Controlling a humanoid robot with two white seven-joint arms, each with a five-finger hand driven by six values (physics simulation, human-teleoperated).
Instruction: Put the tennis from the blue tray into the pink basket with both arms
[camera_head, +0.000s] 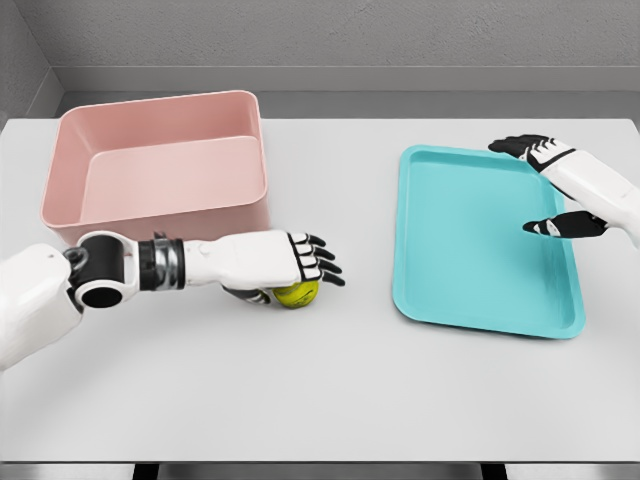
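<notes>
A yellow-green tennis ball (298, 294) lies on the white table between the pink basket (160, 165) and the blue tray (482, 240), near the basket's front right corner. My left hand (305, 268) lies over the ball, palm down, fingers reaching past it and the thumb under its left side; the top of the ball is hidden. My right hand (545, 185) hovers over the tray's right part, fingers spread and holding nothing. The tray holds nothing.
The pink basket stands at the back left with nothing visible inside. The table's far edge meets a grey wall. My left forearm (150, 265) runs along the basket's front wall.
</notes>
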